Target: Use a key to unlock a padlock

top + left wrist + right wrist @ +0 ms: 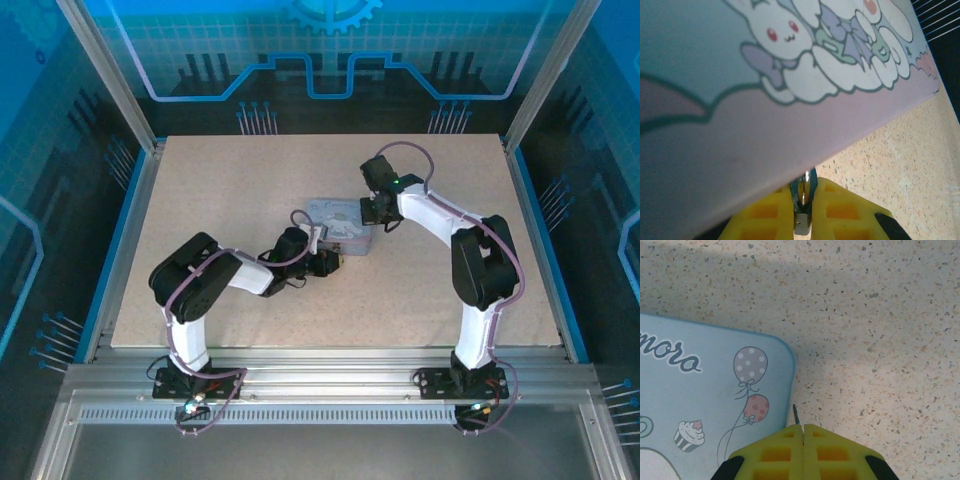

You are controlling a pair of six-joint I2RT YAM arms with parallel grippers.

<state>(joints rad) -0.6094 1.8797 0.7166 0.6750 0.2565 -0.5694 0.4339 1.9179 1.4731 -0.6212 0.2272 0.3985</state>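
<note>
A speckled beige table (200,200) carries a pale blue cartoon-printed tin (338,218) at its middle, and both arms reach in beside it. The step in hand looks like bringing key and lock together. To do it well, I judge both arms should first move out to open table, away from the tin. The left should hold the lock steady with its keyhole turned toward the right arm. The right should line the thin blade up with the slot before pushing, and push slowly, since both pieces are tiny and could twist in the pads. The keyhole itself is hidden.

The left arm lies low, elbow folded, its forearm stretched rightward. That puts the left gripper (335,262) at the tin's near edge, where the tin's side wall looms over its yellow fingers (840,212). The right arm rises from its base and bends back leftward, with the right gripper (373,212) at the tin's right end.

The left jaws are narrow, pinching a small dark-grey metal piece that I take for the padlock (803,196). The right jaws are pressed together, and a thin sliver, seemingly the key (795,414), pokes out just beside the tin's rounded corner.
</note>
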